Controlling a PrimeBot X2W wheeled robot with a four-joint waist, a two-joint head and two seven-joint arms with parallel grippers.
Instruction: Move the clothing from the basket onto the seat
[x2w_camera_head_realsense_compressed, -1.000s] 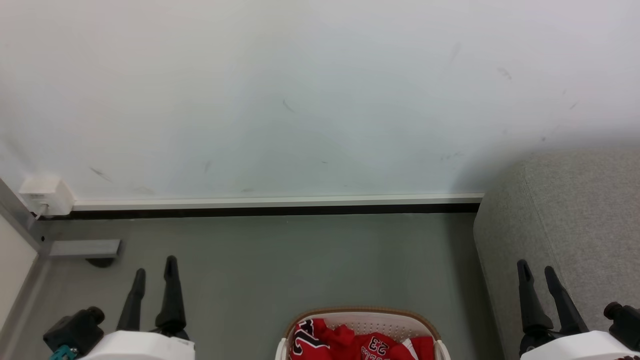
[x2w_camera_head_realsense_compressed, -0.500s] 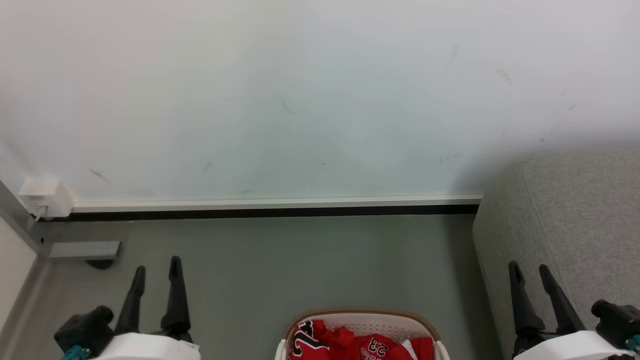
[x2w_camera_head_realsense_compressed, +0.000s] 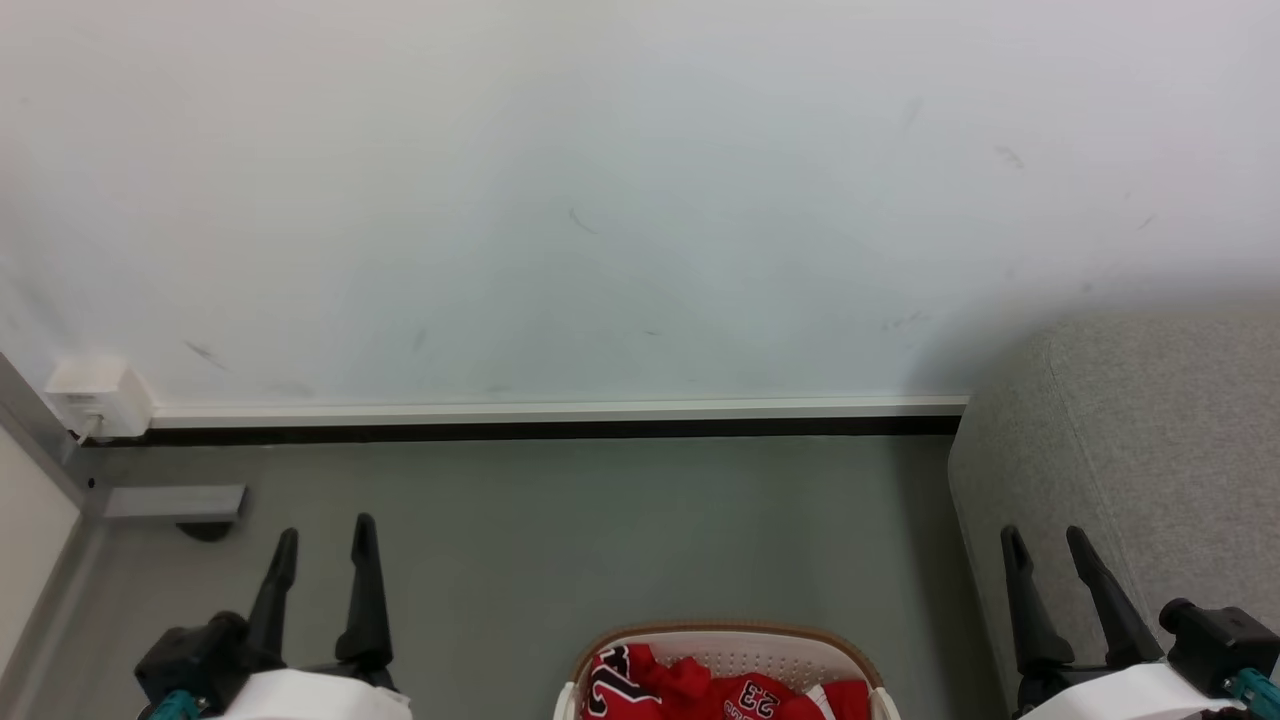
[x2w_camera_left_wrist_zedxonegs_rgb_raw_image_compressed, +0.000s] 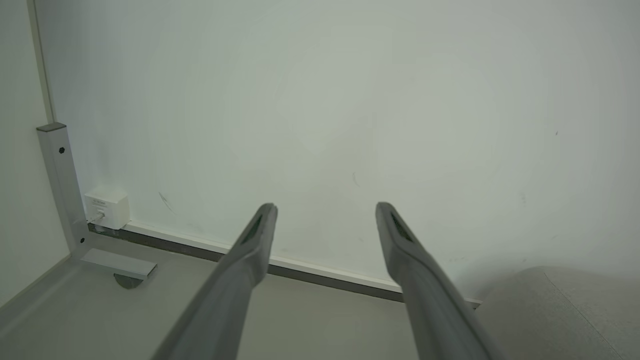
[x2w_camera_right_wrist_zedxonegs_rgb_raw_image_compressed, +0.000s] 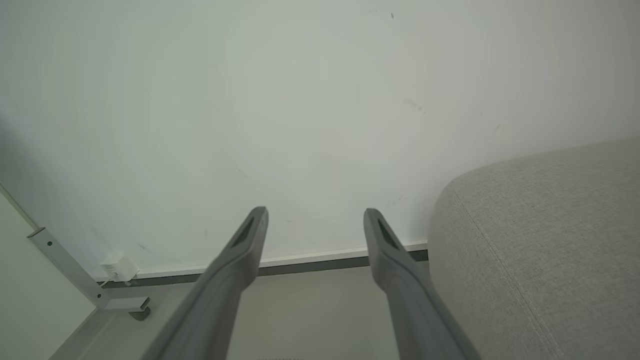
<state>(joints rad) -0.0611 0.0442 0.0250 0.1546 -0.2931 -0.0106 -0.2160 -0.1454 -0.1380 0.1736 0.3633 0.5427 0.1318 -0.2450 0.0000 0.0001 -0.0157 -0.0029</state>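
Opening step, as I judge it: the clothing lies in the basket on the floor near the seat — left pincer and right pincer both wide, empty — so next comes a reach down into the basket.

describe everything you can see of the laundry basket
The laundry basket is cream-white plastic with a brown rim band and small holes in its inner wall. The head view's bottom edge cuts it off past its rounded far end. It stands upright on the grey floor, holding bunched red clothing with a white 23.
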